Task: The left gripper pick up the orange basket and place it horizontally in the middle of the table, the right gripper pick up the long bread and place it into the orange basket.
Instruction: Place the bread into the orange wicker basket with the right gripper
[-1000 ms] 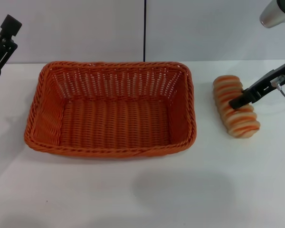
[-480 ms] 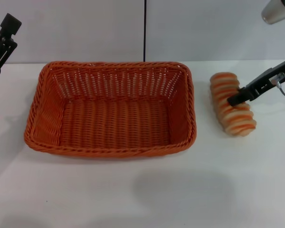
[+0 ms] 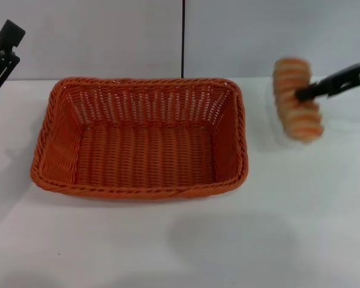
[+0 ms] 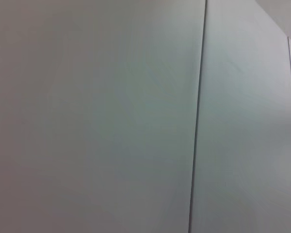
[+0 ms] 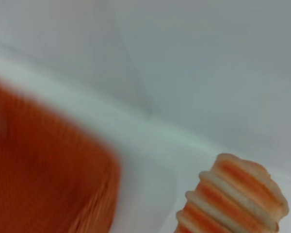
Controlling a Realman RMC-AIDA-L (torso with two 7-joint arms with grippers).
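Note:
The orange basket (image 3: 141, 138) lies lengthwise across the middle of the white table (image 3: 180, 240), and nothing is in it. To its right the long bread (image 3: 296, 99), striped cream and orange, hangs in the air above the table, with my right gripper (image 3: 304, 93) shut on its middle. The right wrist view shows one end of the long bread (image 5: 235, 196) and a blurred corner of the orange basket (image 5: 43, 170). My left gripper (image 3: 0, 60) is raised at the far left, away from the basket; its fingers are not clear.
A grey wall with a dark vertical seam (image 3: 183, 39) stands behind the table. The same wall seam (image 4: 198, 116) fills the left wrist view. The bread casts a faint shadow (image 3: 276, 135) on the table right of the basket.
My right gripper has lifted the long bread off the table, upward and slightly back. The basket and the left arm have stayed where they were.

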